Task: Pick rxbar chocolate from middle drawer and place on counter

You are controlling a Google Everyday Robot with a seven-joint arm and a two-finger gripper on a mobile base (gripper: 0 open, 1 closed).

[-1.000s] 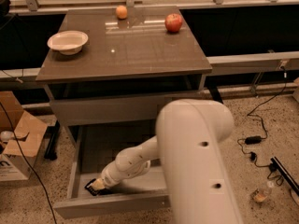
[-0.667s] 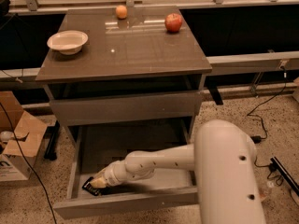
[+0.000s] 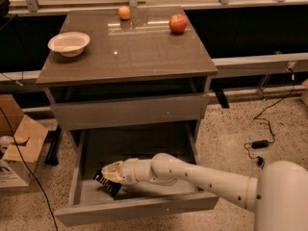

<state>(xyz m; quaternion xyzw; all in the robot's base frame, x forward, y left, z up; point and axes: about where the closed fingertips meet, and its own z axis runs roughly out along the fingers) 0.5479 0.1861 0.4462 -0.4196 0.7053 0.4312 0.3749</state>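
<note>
A white, rounded robot arm (image 3: 202,177) reaches from the lower right into the wide grey middle drawer (image 3: 139,208), which is pulled out below a matching closed grey drawer front (image 3: 130,110). At the arm's tip, the pale gripper (image 3: 111,173) sits over the drawer's front left part, touching the small flat black rxbar chocolate (image 3: 107,184). The bar is held at a slant just beneath and in front of the gripper, inside the drawer. The claw has clamped on the bar. Faint white marks show on the wrapper, but no word can be read. On the glossy grey-brown counter (image 3: 130,47) above stand a shallow cream bowl (image 3: 69,43) at the left, a small orange (image 3: 124,12) at the back, and a red apple (image 3: 178,23) at the back right. An open brown cardboard box (image 3: 26,138) sits on the speckled floor to the left, and a black cable with an adapter (image 3: 260,143) lies to the right.
</note>
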